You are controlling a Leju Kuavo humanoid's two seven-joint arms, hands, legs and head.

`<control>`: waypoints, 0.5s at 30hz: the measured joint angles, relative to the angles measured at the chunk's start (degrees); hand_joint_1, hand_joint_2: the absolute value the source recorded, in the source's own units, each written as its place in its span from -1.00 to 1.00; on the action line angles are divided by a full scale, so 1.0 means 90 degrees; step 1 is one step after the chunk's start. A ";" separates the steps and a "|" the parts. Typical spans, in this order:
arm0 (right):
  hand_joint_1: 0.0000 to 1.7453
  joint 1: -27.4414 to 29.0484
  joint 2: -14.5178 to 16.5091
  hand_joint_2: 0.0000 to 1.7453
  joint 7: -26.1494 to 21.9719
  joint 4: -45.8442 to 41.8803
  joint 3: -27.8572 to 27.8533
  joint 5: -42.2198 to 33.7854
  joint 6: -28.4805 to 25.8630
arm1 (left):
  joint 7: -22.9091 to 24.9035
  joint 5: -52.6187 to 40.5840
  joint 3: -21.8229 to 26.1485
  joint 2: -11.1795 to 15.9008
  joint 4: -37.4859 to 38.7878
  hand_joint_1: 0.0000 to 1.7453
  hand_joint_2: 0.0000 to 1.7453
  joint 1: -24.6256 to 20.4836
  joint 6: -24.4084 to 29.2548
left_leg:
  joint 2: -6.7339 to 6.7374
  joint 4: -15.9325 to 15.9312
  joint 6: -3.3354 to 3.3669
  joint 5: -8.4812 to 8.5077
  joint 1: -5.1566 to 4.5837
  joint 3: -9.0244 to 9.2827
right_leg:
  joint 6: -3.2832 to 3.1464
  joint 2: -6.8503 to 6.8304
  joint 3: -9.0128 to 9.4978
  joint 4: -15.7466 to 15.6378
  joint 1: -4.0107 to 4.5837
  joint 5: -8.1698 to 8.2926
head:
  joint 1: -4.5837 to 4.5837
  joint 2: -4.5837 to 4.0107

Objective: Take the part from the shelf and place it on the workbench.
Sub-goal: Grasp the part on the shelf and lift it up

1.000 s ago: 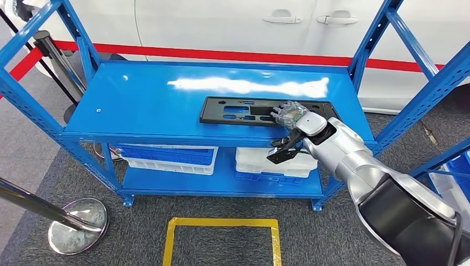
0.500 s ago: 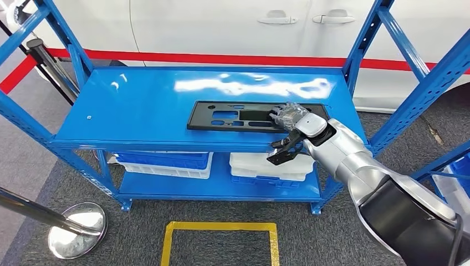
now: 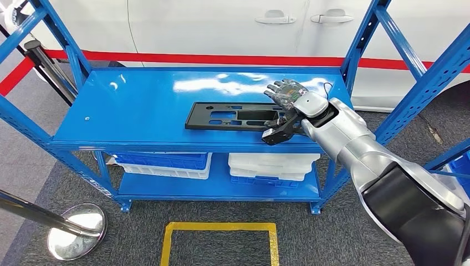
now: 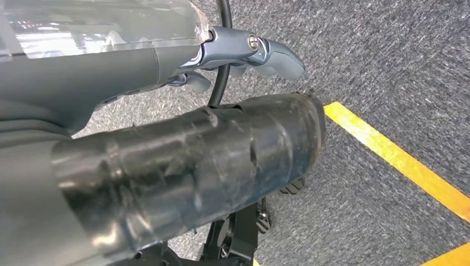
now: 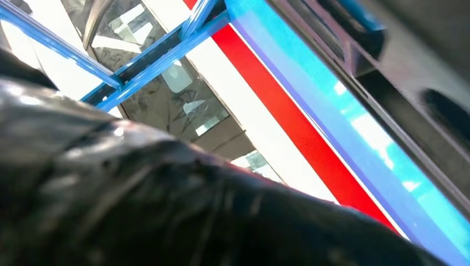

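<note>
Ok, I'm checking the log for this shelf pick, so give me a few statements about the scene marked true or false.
1. The black part lies flat on the top shelf. True.
2. The right hand is at the part's right end. True.
3. The part already rests on the floor inside the yellow tape square. False: it is on the top shelf.
4. White and blue bins sit on the lower shelf. True.
5. The left hand is reaching onto the shelf. False: the left wrist view shows it over grey carpet beside a yellow line.
6. A person's hand holds the part. False: the only hand at it is the robot's.
</note>
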 joint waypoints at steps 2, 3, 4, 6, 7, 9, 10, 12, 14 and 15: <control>-1.00 0.0000 -0.0001 -1.00 0.0000 -0.0008 -0.0001 -0.0001 -0.0002 | 0.0000 -0.0004 0.0000 -0.0002 0.0000 -1.00 -1.00 0.0000 0.0002 | 0.0000 0.0004 0.0000 -0.0001 -0.0006 -0.0001 | 0.0001 -0.0001 0.0006 -0.0005 -0.0003 0.0000 | 0.0000 0.0000; -1.00 0.0000 -0.0002 -1.00 0.0000 -0.0009 -0.0001 -0.0001 -0.0002 | 0.0000 -0.0006 0.0000 -0.0003 0.0000 -1.00 -1.00 0.0000 0.0004 | 0.0000 0.0006 0.0000 -0.0001 -0.0008 -0.0001 | 0.0001 -0.0001 0.0010 -0.0009 -0.0004 0.0001 | 0.0000 0.0000; -1.00 0.0000 -0.0003 -1.00 0.0000 -0.0013 -0.0001 -0.0001 0.0000 | 0.0001 -0.0009 0.0000 -0.0004 0.0000 -1.00 -1.00 0.0001 0.0005 | -0.0001 0.0008 0.0001 -0.0001 -0.0009 -0.0001 | 0.0001 -0.0002 0.0013 -0.0012 -0.0005 0.0001 | 0.0000 0.0000; -1.00 -0.0001 -0.0008 -1.00 0.0000 -0.0023 -0.0002 0.0000 0.0013 | 0.0002 -0.0012 0.0000 -0.0004 0.0000 -1.00 -1.00 0.0001 0.0008 | -0.0002 0.0012 0.0001 -0.0002 -0.0011 -0.0001 | 0.0002 -0.0004 0.0018 -0.0017 -0.0007 0.0002 | 0.0000 0.0000; -1.00 -0.0001 -0.0010 -1.00 0.0000 -0.0027 -0.0003 -0.0001 0.0020 | 0.0003 -0.0012 0.0000 -0.0004 0.0000 -1.00 -1.00 0.0001 0.0009 | -0.0002 0.0014 0.0002 -0.0003 -0.0012 -0.0001 | 0.0003 -0.0005 0.0020 -0.0019 -0.0009 0.0002 | 0.0000 0.0000; -1.00 -0.0002 -0.0011 -1.00 0.0000 -0.0037 -0.0004 -0.0001 0.0030 | 0.0004 -0.0012 0.0000 -0.0004 0.0000 -1.00 -1.00 0.0000 0.0010 | -0.0003 0.0017 0.0005 -0.0005 -0.0014 -0.0002 | 0.0003 -0.0006 0.0023 -0.0021 -0.0010 0.0002 | 0.0000 0.0000; -1.00 -0.0002 -0.0011 -1.00 0.0000 -0.0042 -0.0004 -0.0001 0.0033 | 0.0005 -0.0012 0.0000 -0.0004 0.0000 -1.00 -1.00 0.0000 0.0010 | -0.0003 0.0018 0.0007 -0.0006 -0.0014 -0.0002 | 0.0003 -0.0006 0.0023 -0.0021 -0.0011 0.0002 | 0.0000 0.0000; -1.00 -0.0003 -0.0011 -1.00 0.0000 -0.0049 -0.0005 -0.0001 0.0036 | 0.0007 -0.0012 0.0000 -0.0004 0.0000 -1.00 -1.00 0.0000 0.0010 | -0.0003 0.0020 0.0007 -0.0007 -0.0015 -0.0002 | 0.0003 -0.0006 0.0024 -0.0021 -0.0011 0.0002 | 0.0000 0.0000; -1.00 -0.0004 -0.0012 -1.00 0.0000 -0.0055 -0.0008 -0.0001 0.0038 | 0.0007 -0.0012 0.0000 -0.0004 0.0000 -1.00 -1.00 0.0000 0.0010 | -0.0003 0.0020 0.0007 -0.0008 -0.0015 -0.0002 | 0.0003 -0.0006 0.0025 -0.0021 -0.0012 0.0002 | 0.0000 0.0000; -1.00 -0.0004 -0.0013 -1.00 0.0000 -0.0058 -0.0009 -0.0001 0.0038 | 0.0007 -0.0012 0.0000 -0.0004 0.0000 -1.00 -1.00 0.0000 0.0010 | -0.0003 0.0020 0.0007 -0.0008 -0.0015 -0.0001 | 0.0003 -0.0006 0.0024 -0.0021 -0.0012 0.0002 | 0.0000 0.0000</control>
